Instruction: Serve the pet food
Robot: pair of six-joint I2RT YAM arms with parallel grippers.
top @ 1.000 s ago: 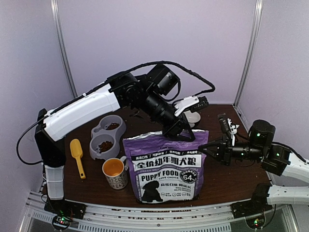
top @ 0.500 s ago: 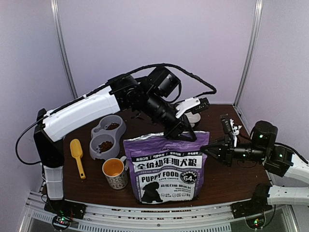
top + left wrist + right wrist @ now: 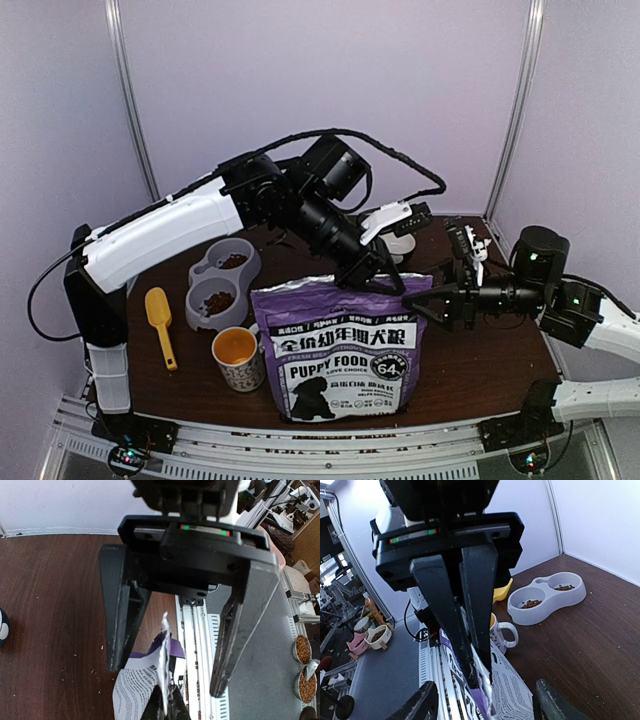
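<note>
The purple puppy food bag (image 3: pixel 345 350) stands upright at the table's front middle. My left gripper (image 3: pixel 378 274) reaches down from behind and is shut on the bag's silver top edge (image 3: pixel 165 645); its pinched fingertips (image 3: pixel 161 706) show at the bottom of the left wrist view. My right gripper (image 3: pixel 440 300) is open at the bag's top right corner, its jaws astride the edge without touching it (image 3: pixel 487 707). Pet food (image 3: pixel 218 300) lies as brown kibble in both wells of the grey double bowl (image 3: pixel 193 318), left of the bag.
A patterned mug (image 3: pixel 240 358) with an orange inside stands against the bag's left side. A yellow scoop (image 3: pixel 160 320) lies near the table's left edge. The white left arm (image 3: pixel 170 235) spans above the bowl. Purple walls close in behind and on both sides.
My right gripper has opened and let go of the bag's top right corner, lifting slightly. The left gripper has closed fully on the top edge and stays there.
</note>
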